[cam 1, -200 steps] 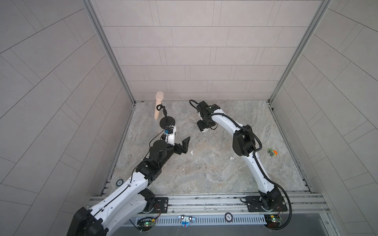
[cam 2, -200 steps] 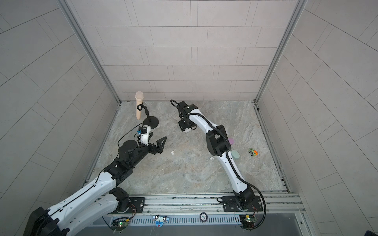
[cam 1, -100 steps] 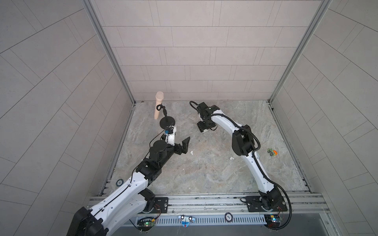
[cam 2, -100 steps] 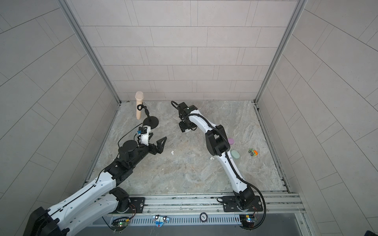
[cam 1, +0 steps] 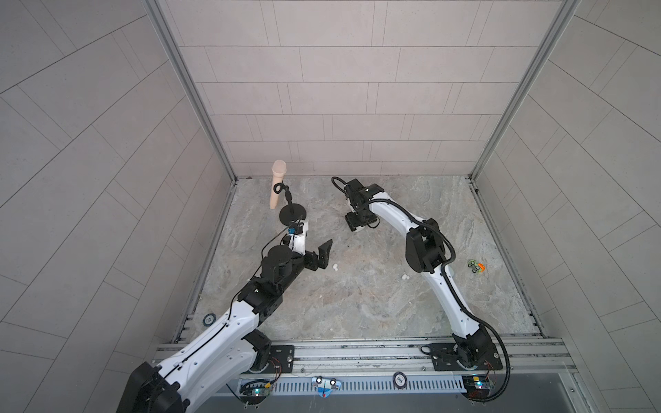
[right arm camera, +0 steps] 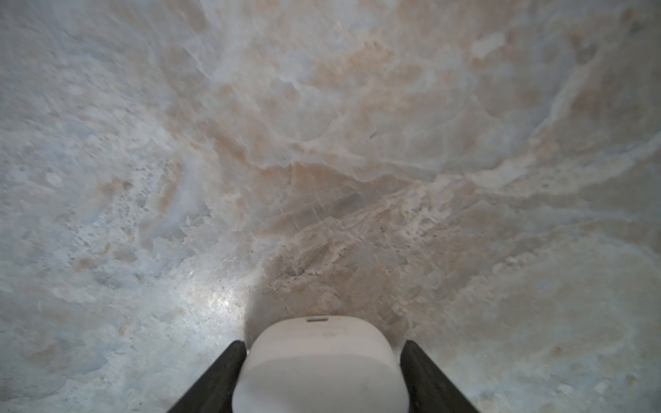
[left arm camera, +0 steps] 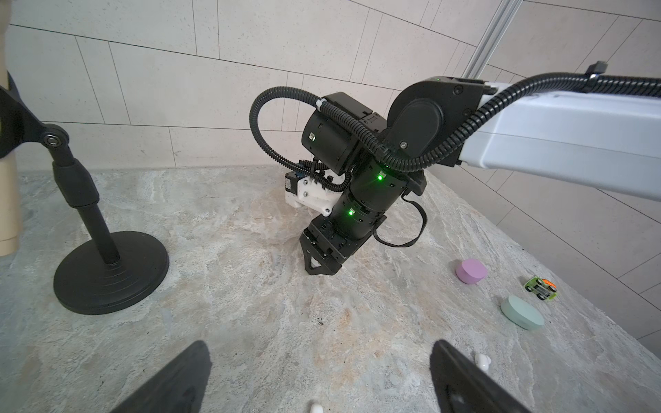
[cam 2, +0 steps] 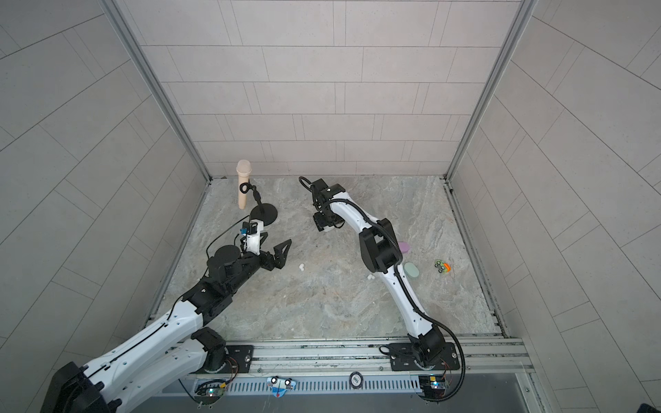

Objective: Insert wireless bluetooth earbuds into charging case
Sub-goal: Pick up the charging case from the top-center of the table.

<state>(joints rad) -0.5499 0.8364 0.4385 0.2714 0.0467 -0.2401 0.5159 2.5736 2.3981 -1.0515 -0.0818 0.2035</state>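
White case (right arm camera: 318,364) (partly cut off)

Even, diffuse light; edges fisheye-warped

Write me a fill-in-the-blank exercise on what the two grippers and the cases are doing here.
The right gripper has between its fingers a case coloured ____.
The left gripper has its jaws ____, holding nothing.
The lilac case and the mint green case lie on the table with lids ____.
Missing: white; open; closed.
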